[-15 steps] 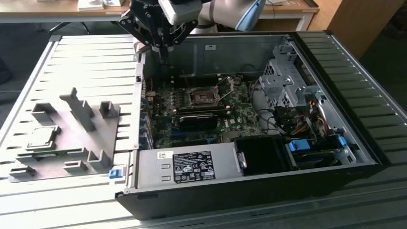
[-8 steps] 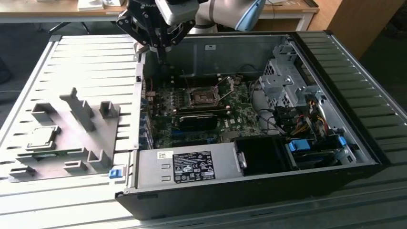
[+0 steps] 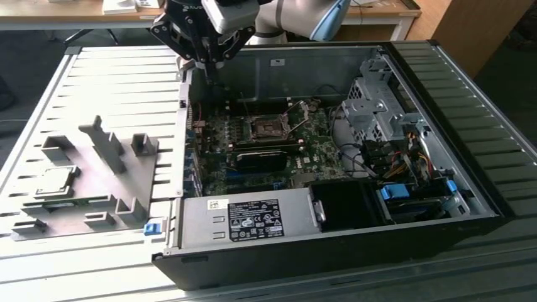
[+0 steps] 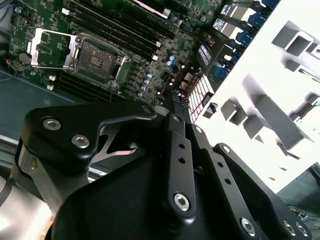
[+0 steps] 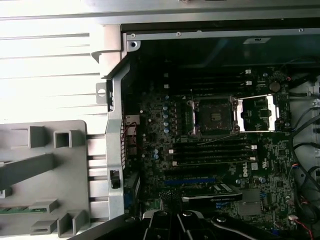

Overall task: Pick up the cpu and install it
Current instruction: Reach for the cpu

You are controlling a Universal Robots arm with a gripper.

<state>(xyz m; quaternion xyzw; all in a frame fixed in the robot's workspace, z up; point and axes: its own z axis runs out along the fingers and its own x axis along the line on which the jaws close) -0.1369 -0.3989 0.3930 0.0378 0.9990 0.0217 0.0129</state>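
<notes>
The cpu point(image 3: 55, 180) lies untouched on the grey holder point(image 3: 92, 189) at the exterior view's left. The socket point(image 3: 268, 129) is open and empty. The pincer point(image 3: 210, 63) hangs upper left, closed on nothing.

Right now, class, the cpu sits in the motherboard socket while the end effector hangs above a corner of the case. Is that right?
No. The exterior view shows the cpu lying on the grey fixture beside the case; the socket is empty. The end effector does hang above the case's corner.
</notes>
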